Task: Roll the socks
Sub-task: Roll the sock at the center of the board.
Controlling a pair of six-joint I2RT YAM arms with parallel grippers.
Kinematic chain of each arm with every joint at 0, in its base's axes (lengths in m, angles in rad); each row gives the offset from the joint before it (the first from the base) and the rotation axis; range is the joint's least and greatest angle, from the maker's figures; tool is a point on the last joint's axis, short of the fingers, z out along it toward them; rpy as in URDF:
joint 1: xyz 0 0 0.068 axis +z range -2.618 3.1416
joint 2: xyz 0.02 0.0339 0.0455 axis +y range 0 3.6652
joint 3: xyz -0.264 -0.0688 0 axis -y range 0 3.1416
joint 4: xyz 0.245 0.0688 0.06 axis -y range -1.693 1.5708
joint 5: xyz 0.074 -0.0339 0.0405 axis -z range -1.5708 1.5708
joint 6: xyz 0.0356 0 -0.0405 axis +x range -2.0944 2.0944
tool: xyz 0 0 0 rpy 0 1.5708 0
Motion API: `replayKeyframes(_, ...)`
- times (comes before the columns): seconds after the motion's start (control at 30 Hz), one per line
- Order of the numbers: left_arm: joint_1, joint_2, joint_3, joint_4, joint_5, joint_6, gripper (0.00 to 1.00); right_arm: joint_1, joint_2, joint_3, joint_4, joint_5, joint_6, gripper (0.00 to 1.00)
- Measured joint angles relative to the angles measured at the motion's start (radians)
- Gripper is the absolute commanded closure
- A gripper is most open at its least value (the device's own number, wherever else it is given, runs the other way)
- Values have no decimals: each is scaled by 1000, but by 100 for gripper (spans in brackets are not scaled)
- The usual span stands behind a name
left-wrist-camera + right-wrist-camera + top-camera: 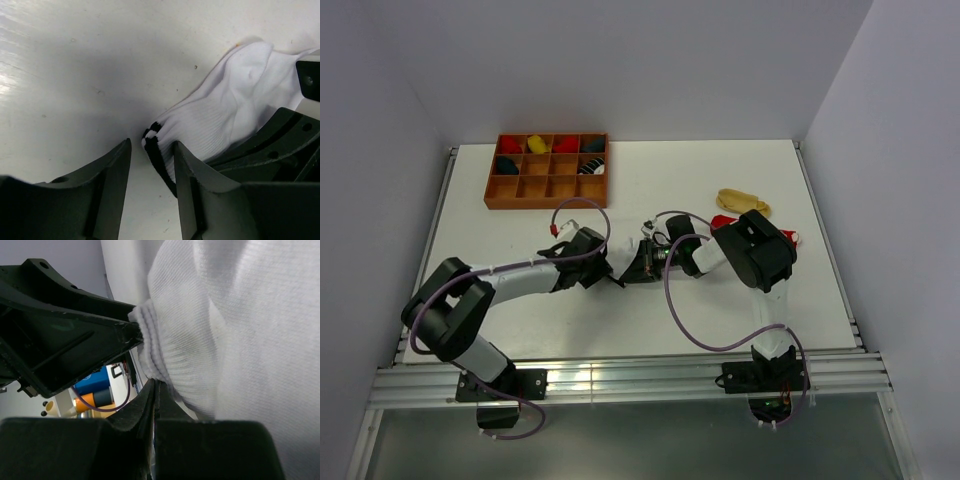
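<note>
The white sock [225, 110] lies on the table between both grippers, mid-table in the top view, where the arms hide it. Its black-striped cuff [156, 150] sits in the gap of my left gripper [151, 149], resting against the right finger [192, 175]; the jaws stand apart. My right gripper [154, 386] is shut, its tips pressed against the sock's ribbed fabric [240, 340]. The two grippers meet nose to nose [628, 266]. The tan-yellow sock [743, 201] lies flat at the right. The red sock [723, 221] lies just below it, partly behind the right arm.
A brown wooden compartment tray [500, 196] stands at the back left with several rolled socks in its cells. The right arm's elbow [760, 250] hangs over the red sock. Purple cables loop above the table around both wrists.
</note>
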Motion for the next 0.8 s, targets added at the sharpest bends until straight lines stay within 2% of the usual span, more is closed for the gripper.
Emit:
replayKeyframes(0.2, 0, 48, 45, -19, 15, 5, 66, 0, -21, 6, -51, 21, -47, 99)
replayKeyframes(0.37, 0, 90, 106, -68, 28, 21, 76, 20, -97, 7, -171, 111, -160, 92)
replayKeyframes(0.5, 0, 112, 148, -109, 37, 40, 87, 58, -191, 5, -280, 247, -280, 80)
replayKeyframes(0.67, 0, 132, 196, -174, 43, 74, 90, 151, -345, -38, -344, 475, -433, 64)
replayKeyframes(0.8, 0, 153, 245, -241, 49, 102, 90, 239, -460, -92, -342, 661, -541, 58)
